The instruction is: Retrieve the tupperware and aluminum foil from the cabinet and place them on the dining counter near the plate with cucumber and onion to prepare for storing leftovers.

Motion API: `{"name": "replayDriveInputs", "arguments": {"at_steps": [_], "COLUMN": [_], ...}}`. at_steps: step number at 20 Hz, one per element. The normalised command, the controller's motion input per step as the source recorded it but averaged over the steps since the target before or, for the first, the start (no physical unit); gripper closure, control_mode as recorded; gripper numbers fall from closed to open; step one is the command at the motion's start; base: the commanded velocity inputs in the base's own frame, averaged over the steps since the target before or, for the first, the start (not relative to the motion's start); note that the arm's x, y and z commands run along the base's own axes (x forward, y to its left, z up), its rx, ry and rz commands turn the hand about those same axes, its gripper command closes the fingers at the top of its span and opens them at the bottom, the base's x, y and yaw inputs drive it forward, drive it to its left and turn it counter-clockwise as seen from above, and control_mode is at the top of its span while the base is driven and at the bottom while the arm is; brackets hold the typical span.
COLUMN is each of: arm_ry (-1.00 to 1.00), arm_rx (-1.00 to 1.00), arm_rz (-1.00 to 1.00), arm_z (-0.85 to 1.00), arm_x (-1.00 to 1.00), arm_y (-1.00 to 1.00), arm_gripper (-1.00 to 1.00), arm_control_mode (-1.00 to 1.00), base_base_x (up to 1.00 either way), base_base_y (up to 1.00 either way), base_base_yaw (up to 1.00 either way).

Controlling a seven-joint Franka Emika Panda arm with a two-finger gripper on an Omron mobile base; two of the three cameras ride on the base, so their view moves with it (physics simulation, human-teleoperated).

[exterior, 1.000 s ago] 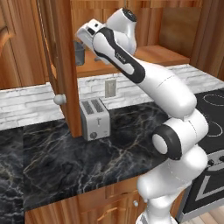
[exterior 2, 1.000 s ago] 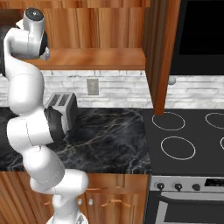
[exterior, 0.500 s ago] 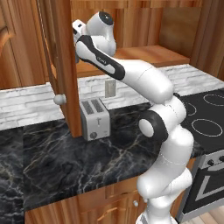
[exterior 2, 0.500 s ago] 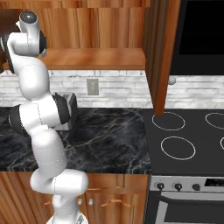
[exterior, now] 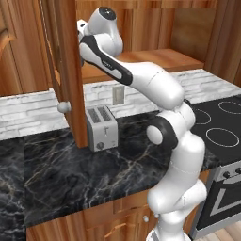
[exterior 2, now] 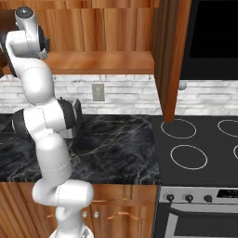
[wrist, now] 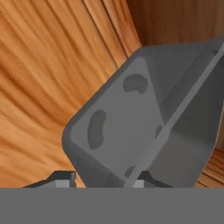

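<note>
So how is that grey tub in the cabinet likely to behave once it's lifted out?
The tupperware looks thin-walled, opaque and empty, so probably light for its size. Its walls look smooth, so it may slip a little. The tool seems to close on one wall at the rim, off-centre, so the tub may tilt or swing when raised.

Glossy white rounded arm segments, dark grey joint bands, round grey cap on topmost joint

- Grey opaque tupperware (wrist: pixel 144 127) sat centre-right of frame, tilted, v. close.
- Wooden cabinet (wrist: pixel 48 74) planks at left & top.
- Finger tips (wrist: pixel 61 178) at bottom edge, touching tub's rim.
</note>
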Motion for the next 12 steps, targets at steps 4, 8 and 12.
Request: {"name": "replayDriveInputs", "arguments": {"at_steps": [4, 8, 12], "arm_ry": [-0.02, -0.09, -0.15], "arm_rx": [0.0, 0.0, 0.0], "arm_rz": [-0.08, -0.07, -0.06], "arm_z": [-0.01, -0.09, -0.13], "arm_x": [-0.88, -1.0, -1.0], "arm_y": [-0.02, -0.17, -0.67], "arm_gripper": [1.0, 1.0, 1.0], "arm_control_mode": [-1.0, -1.0, -1.0], "base_base_x": [0.0, 0.0, 0.0], "base_base_y": [0.0, 0.0, 0.0], "base_base_yaw": [0.0, 0.0, 0.0]}}
